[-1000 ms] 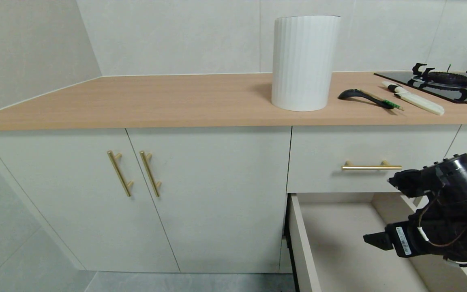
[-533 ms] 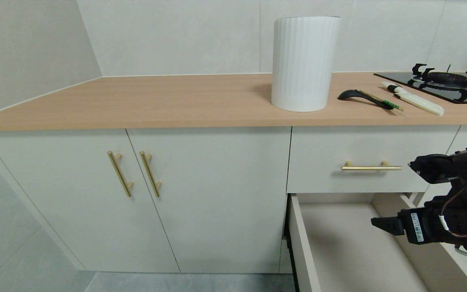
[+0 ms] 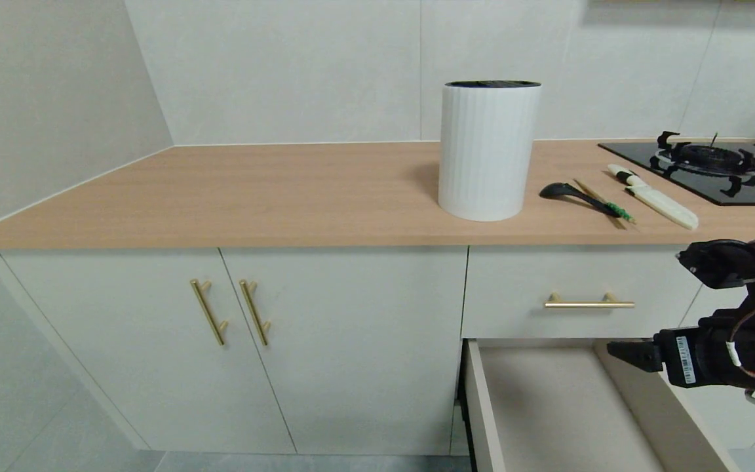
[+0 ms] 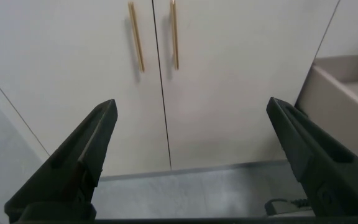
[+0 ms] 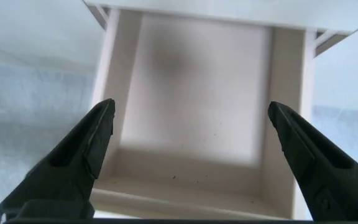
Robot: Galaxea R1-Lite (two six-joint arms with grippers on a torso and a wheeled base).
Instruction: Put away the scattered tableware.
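On the wooden counter (image 3: 286, 196) lie a black spoon (image 3: 571, 195), a pair of chopsticks (image 3: 603, 204) and a white-handled knife (image 3: 653, 196), to the right of a tall white ribbed holder (image 3: 485, 151). Below them the lower drawer (image 3: 548, 406) is pulled out and empty. My right gripper (image 3: 646, 301) hovers open at the drawer's right side, below counter height; its wrist view looks down into the drawer (image 5: 191, 81) past the gripper (image 5: 191, 106). My left gripper (image 4: 191, 106) is open and faces the cabinet doors (image 4: 229, 93), holding nothing.
A black gas hob (image 3: 712, 164) sits at the counter's far right. Above the open drawer is a closed drawer with a gold handle (image 3: 588, 303). Two cabinet doors with gold handles (image 3: 230, 311) fill the left. Tiled walls meet behind the counter and on the left.
The head camera has moved, so the whole picture sits lower. My right gripper has risen a little, still open and empty.
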